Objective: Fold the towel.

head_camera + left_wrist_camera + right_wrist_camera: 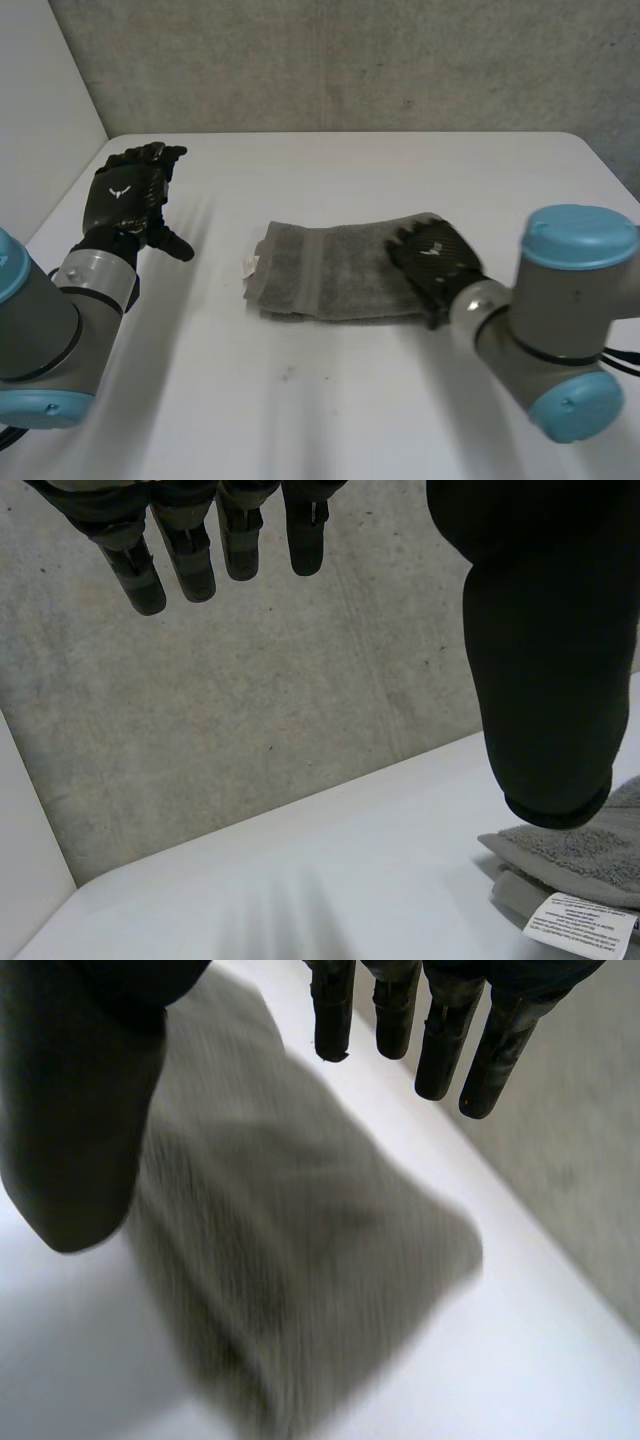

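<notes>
The right hand (437, 258) is over the right end of the towel (330, 272), palm down. In its own wrist view its fingers (440, 1050) are straight and spread a little, with the thumb (75, 1130) held wide apart from them. Nothing is pinched or gripped between them. The grey cloth lies under the palm, but whether the hand presses on it or hangs just above it cannot be told.

There is one towel, folded into a thick oblong, lying across the middle of the white table (300, 410) with its long side running left to right. A paler woven band crosses it near its left end. One small white label (251, 264) sticks out at the left edge, where the stacked layers of the fold show.

The left hand (128, 192) is well apart from the towel, raised over the far left part of the table. Its fingers (185, 560) are straight and loose and its thumb (545, 680) stands out to the side, so it is open and holds nothing. In its wrist view the towel's labelled end lies on the table beyond the thumb.

Nothing stands between either of the two hands and the cloth. A rough grey concrete wall (350, 60) runs behind the far edge of the table, and a plain white panel (40, 100) closes the left side.
</notes>
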Motion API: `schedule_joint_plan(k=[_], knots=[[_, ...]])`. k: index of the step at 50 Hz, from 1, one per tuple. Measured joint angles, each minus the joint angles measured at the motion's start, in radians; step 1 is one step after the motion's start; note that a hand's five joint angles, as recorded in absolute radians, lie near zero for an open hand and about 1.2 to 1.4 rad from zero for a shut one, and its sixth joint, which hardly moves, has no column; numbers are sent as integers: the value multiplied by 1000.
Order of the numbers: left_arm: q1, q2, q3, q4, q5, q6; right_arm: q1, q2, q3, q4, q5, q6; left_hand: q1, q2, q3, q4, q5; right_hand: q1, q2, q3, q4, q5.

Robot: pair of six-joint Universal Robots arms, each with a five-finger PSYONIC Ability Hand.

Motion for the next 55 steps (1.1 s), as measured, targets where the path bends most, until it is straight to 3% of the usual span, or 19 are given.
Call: schedule_joint_plan(k=[5, 8, 11, 15, 27, 36, 43, 49, 55], knots=[[-3, -4, -2, 0, 0, 0, -109, 29, 56, -6, -4, -1, 0, 0, 0, 0, 0, 104, 93, 82, 67, 100], [-4, -7, -4, 0, 0, 0, -145, 57, 64, -12, -6, -18, 0, 0, 0, 0, 0, 382, 376, 368, 350, 373], [-5, -7, -5, 1, 0, 0, -168, 81, 63, -27, -7, -34, 0, 0, 0, 0, 0, 724, 745, 778, 762, 790], [-5, -6, -6, 1, 0, 0, -178, 94, 64, -63, -5, -44, 0, 0, 0, 0, 0, 824, 956, 1083, 1070, 1084], [-9, 8, -6, -2, 1, 3, -200, 2, 149, -84, -10, -60, 0, 0, 0, 0, 0, 824, 980, 1092, 1078, 1090], [-25, 63, 35, -7, 2, 5, -221, -81, 120, -77, -49, -207, 0, 0, 0, 0, 0, 824, 989, 1092, 1078, 1090], [-79, 79, 156, -44, -1, 2, -25, 4, -119, -57, -115, -256, 0, 0, 0, 0, 0, 824, 1028, 1092, 1081, 1091], [-139, 32, 286, -106, -7, -3, 182, 186, -368, 27, -150, -251, 0, 0, 0, 0, 0, 824, 1028, 1092, 1081, 1108], [-180, -42, 374, -148, -13, -22, 285, 338, -481, 129, -162, -246, 0, 0, 0, 0, 0, 824, 1047, 1092, 1081, 1117]])
